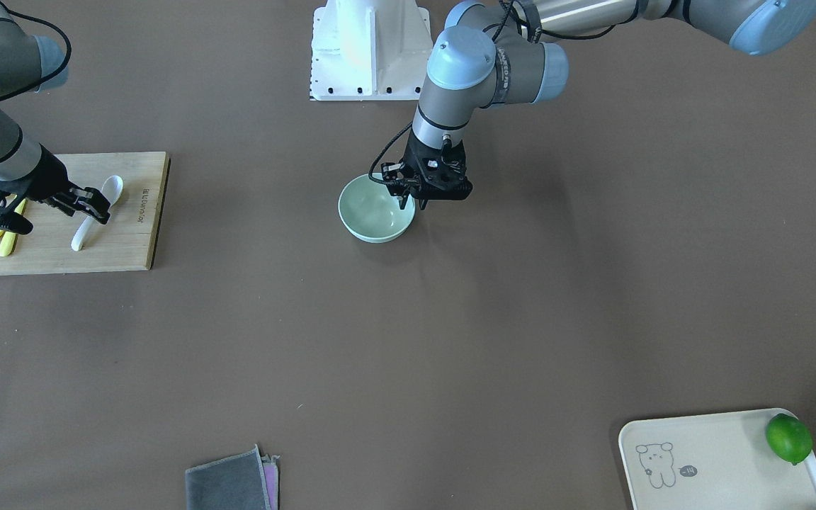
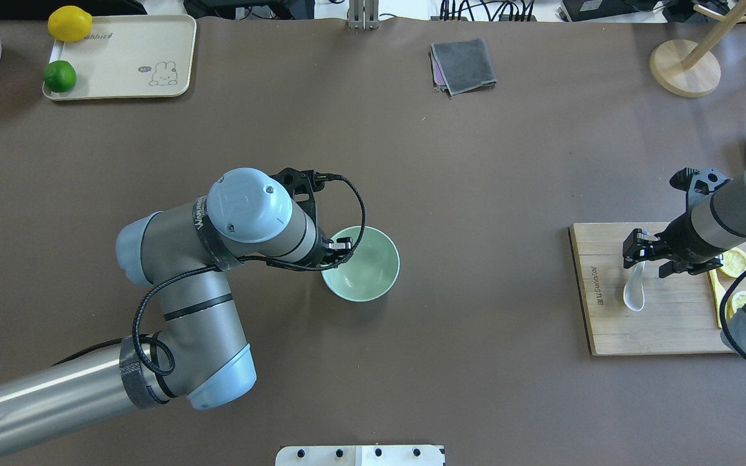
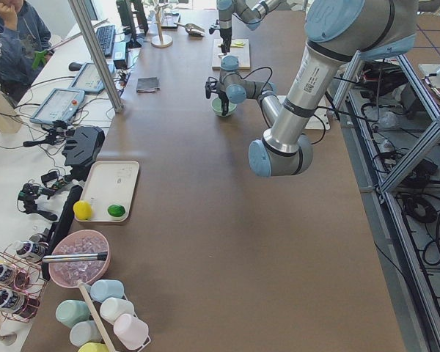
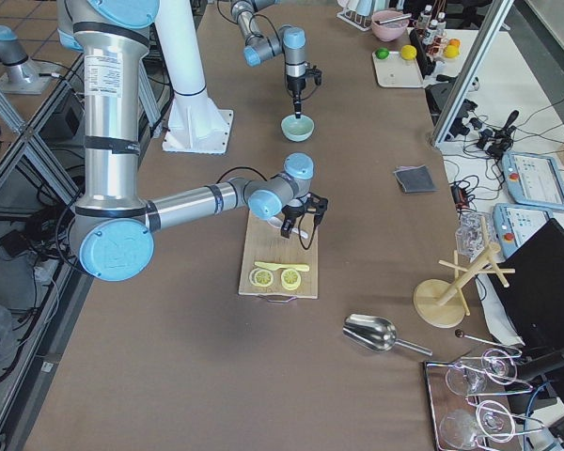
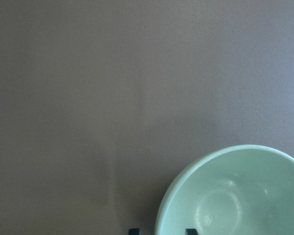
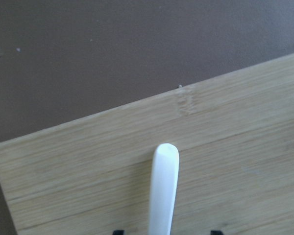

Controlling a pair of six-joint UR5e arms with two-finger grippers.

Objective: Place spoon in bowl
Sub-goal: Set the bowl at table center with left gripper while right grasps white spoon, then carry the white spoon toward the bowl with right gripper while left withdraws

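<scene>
The white spoon (image 1: 100, 205) lies on a wooden cutting board (image 1: 125, 241) at the table's right end, scoop toward the robot. My right gripper (image 2: 649, 259) is open and hovers over the spoon's handle (image 6: 164, 186), which runs midway between the two fingertips. The mint-green bowl (image 1: 372, 212) stands empty at the table's middle. My left gripper (image 1: 408, 198) is at the bowl's rim on the robot's left side, jaws apart, one fingertip (image 5: 190, 230) inside the rim and one outside. The bowl (image 2: 366, 268) also shows in the overhead view.
Lemon slices and a yellow knife (image 1: 8, 241) lie on the board beside the right gripper. A cream tray (image 1: 720, 460) with a lime (image 1: 789, 438) is at the far left corner. A folded grey cloth (image 1: 231, 482) lies at the far edge.
</scene>
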